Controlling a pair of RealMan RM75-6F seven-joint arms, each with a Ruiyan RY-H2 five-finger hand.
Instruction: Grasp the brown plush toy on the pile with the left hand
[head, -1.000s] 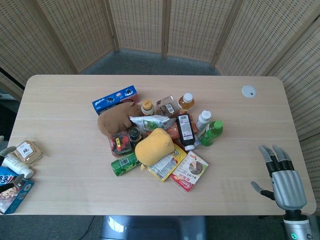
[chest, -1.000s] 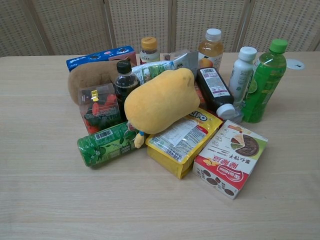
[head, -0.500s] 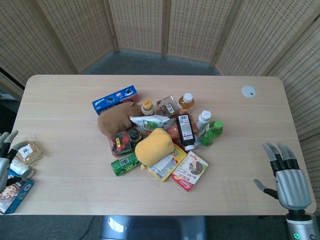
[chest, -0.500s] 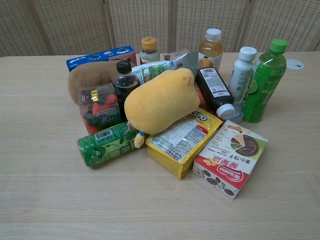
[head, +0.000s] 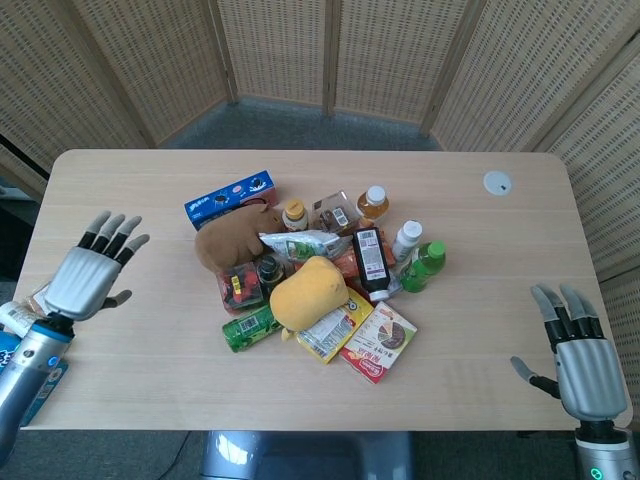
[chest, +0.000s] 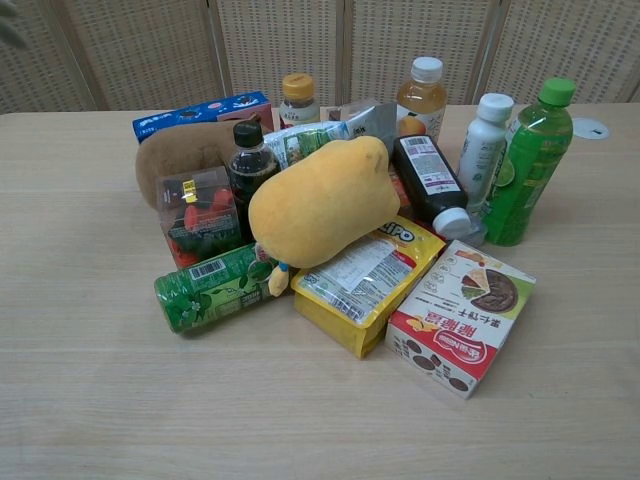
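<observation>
The brown plush toy lies at the left side of the pile, partly under a silver snack bag; in the chest view the brown plush toy shows behind a clear box of red fruit. My left hand hovers over the table's left part, fingers spread, holding nothing, well left of the plush. My right hand stays near the front right corner, fingers apart and empty. Neither hand shows clearly in the chest view.
A yellow plush tops the pile, with a blue biscuit box, a green can, a green bottle, a dark bottle and snack packs around. Small packets lie at the left edge. A white disc sits far right.
My left hand has moved right from the table's left edge toward the pile, fingers spread. The right hand has slipped slightly lower. The pile has not moved.
</observation>
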